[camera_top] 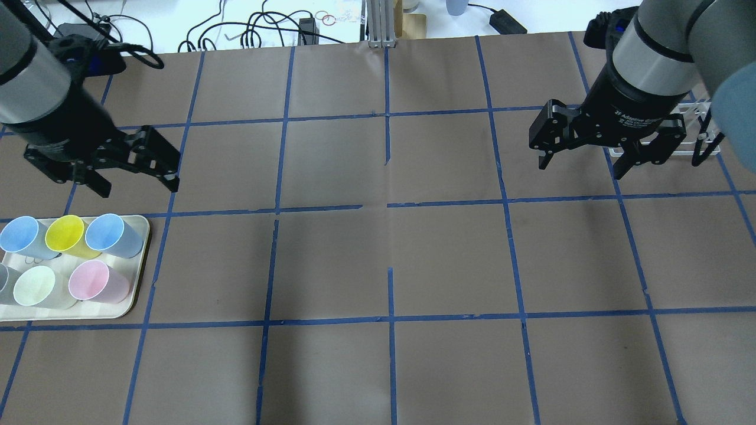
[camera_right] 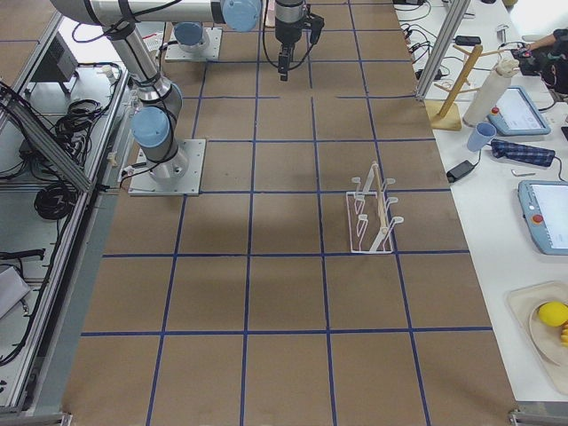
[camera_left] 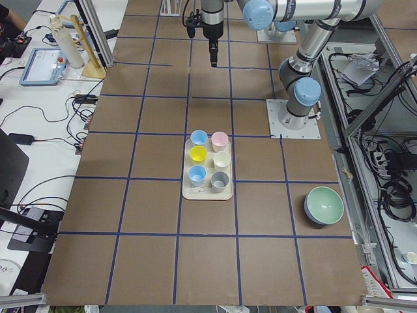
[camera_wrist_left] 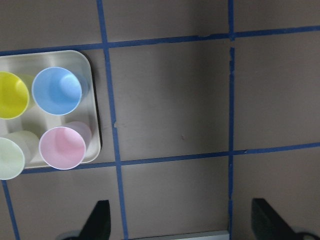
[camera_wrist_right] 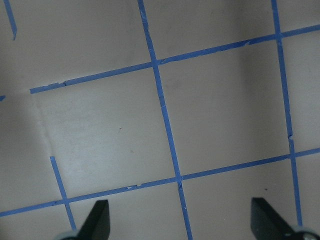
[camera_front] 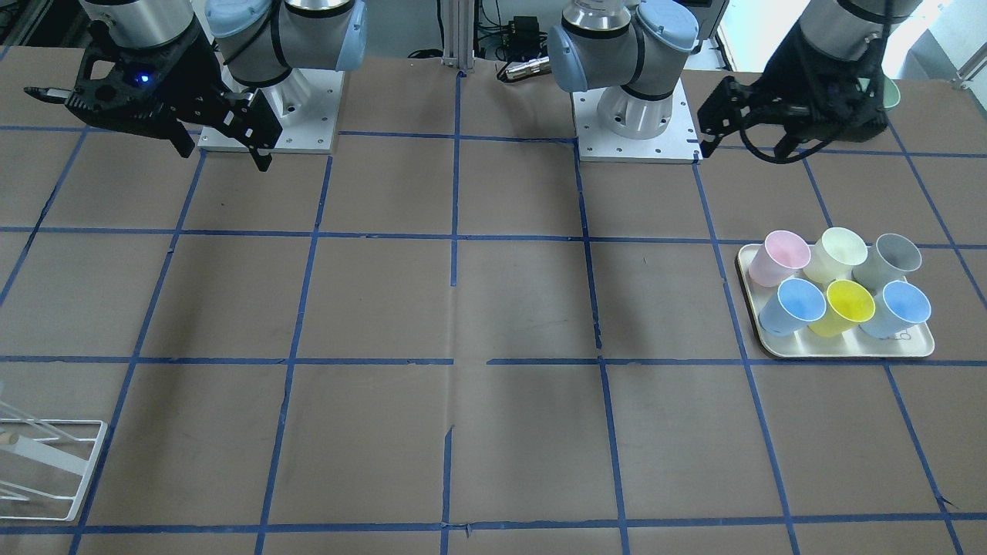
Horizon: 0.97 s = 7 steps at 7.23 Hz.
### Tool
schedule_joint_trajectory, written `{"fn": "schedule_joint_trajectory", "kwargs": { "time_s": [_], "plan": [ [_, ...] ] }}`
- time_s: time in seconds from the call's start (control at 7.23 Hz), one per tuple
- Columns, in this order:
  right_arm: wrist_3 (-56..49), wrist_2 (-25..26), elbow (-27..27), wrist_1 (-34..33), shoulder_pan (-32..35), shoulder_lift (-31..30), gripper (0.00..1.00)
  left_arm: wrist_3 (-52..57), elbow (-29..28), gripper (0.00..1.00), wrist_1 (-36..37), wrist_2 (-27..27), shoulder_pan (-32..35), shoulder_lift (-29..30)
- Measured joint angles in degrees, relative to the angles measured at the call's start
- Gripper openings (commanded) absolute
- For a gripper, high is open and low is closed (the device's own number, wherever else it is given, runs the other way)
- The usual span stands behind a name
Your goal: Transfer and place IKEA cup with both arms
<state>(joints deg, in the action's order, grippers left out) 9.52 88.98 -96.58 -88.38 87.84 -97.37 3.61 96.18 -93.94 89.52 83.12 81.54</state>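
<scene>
The pale grey IKEA cup (camera_front: 894, 258) stands upright in a back corner of a cream tray (camera_front: 848, 351), with pink, pale-green, yellow and two blue cups. In the overhead view only its edge (camera_top: 2, 282) shows, at the frame's left border. It also shows in the exterior left view (camera_left: 219, 179). My left gripper (camera_top: 139, 188) is open and empty. It hangs above the table just beyond the tray and apart from the cups. My right gripper (camera_top: 580, 169) is open and empty, high over the table's far side. The left wrist view shows the tray (camera_wrist_left: 95, 115) but not the grey cup.
A white wire rack (camera_front: 46, 462) stands on the right arm's side, partly behind the right gripper in the overhead view (camera_top: 691, 127). Stacked green and blue bowls (camera_left: 324, 205) sit near the left arm's base. Blue tape lines grid the brown table.
</scene>
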Motion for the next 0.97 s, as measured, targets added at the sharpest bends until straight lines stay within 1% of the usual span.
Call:
{"fn": "schedule_joint_trajectory", "kwargs": {
  "time_s": [0.14, 0.28, 0.42, 0.55, 0.97],
  "plan": [
    [0.00, 0.04, 0.00, 0.05, 0.00, 0.04, 1.00, -4.41, -0.61, 1.00, 2.44, -0.05, 2.88, 0.95],
    [-0.06, 0.09, -0.01, -0.04, 0.01, 0.06, 1.00, -6.21, -2.22, 1.00, 4.08, -0.06, 4.20, 2.38],
    [-0.06, 0.06, -0.01, -0.09, -0.06, 0.07, 1.00, -6.87, -3.89, 1.00, 4.51, 0.05, 5.07, 3.80],
    [-0.03, 0.03, -0.01, -0.17, -0.07, 0.08, 1.00, -7.13, -4.39, 1.00, 4.44, 0.25, 6.17, 4.47],
    [-0.11, 0.38, -0.01, -0.32, -0.19, 0.03, 1.00, -7.24, -3.41, 1.00, 4.91, 0.59, 9.53, 4.71]
  ]
}}
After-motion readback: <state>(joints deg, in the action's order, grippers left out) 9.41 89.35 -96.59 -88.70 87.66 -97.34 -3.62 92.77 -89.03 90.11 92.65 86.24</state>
